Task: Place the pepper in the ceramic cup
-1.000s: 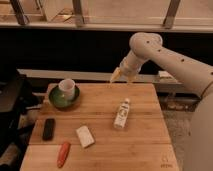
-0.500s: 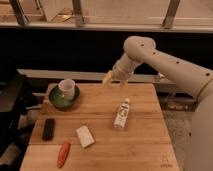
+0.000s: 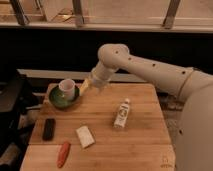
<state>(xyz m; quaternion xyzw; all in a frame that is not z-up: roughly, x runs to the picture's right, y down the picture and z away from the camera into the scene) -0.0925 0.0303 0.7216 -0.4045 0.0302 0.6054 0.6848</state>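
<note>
1 each: pepper [image 3: 63, 153], cup [image 3: 67, 89], bowl [image 3: 58, 104]; gripper [image 3: 84, 88] beside cup

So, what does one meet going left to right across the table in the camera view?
The remote, pepper, white block, bottle. The gripper is farther back, just right of the cup.

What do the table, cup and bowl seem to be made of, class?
Table: wood, matte, judging by its plank seams. Cup: probably glazed ceramic, white and smooth. Bowl: green and smooth; ceramic or plastic, cannot tell. The gripper hangs close beside the cup.
</note>
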